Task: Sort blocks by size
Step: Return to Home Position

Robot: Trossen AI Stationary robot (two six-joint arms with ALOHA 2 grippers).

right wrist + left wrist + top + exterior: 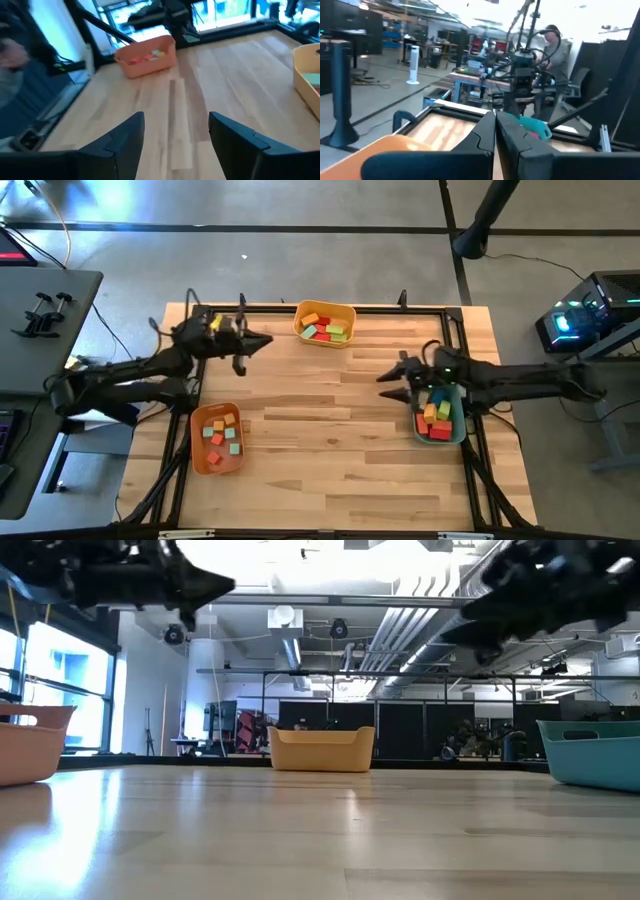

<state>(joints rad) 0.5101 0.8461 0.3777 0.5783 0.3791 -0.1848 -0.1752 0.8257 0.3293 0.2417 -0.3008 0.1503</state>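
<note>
The blocks [322,328] lay in the orange bin [216,408], yellow bin [325,304] and teal bin [440,441], none loose on the surface [330,410]; the left hand [266,340] hung pressed together near the yellow bin; the right hand [384,377] hung spread beside the teal bin. Retreating too low, its arm could clip that rim and spill blocks.

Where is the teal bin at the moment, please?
In the high view, the teal bin sits at the right edge of the table, holding blocks, close beside the right gripper.
</note>
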